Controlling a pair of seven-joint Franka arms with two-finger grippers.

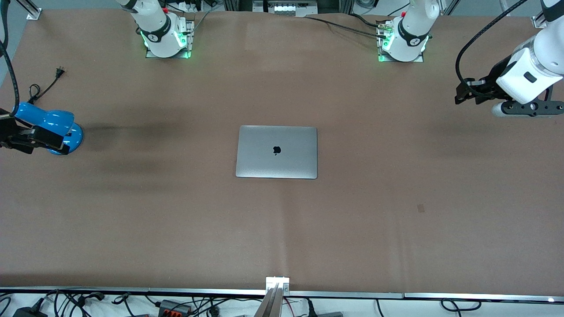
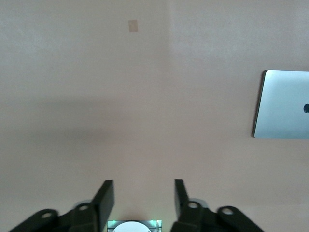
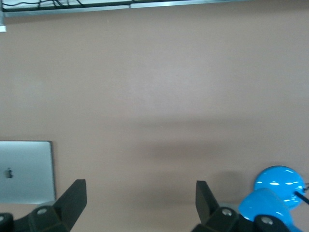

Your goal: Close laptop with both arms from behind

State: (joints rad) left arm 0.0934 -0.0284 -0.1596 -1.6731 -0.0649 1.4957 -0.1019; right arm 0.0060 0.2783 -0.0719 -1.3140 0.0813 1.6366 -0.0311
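The silver-grey laptop [image 1: 276, 152] lies shut and flat in the middle of the brown table, lid up with the dark apple logo showing. It also shows at the edge of the left wrist view [image 2: 282, 104] and of the right wrist view [image 3: 25, 171]. My left gripper [image 1: 462, 92] is up in the air over the left arm's end of the table, open and empty [image 2: 143, 193]. My right gripper [image 1: 17, 136] is up over the right arm's end of the table, above the blue lamp, open wide and empty [image 3: 140, 193]. Both are well away from the laptop.
A blue desk lamp [image 1: 53, 125] stands at the right arm's end of the table, also in the right wrist view [image 3: 275, 193]; its black cord and plug [image 1: 57, 72] lie beside it. The two arm bases [image 1: 165, 33] [image 1: 403, 37] stand along the table's robot side.
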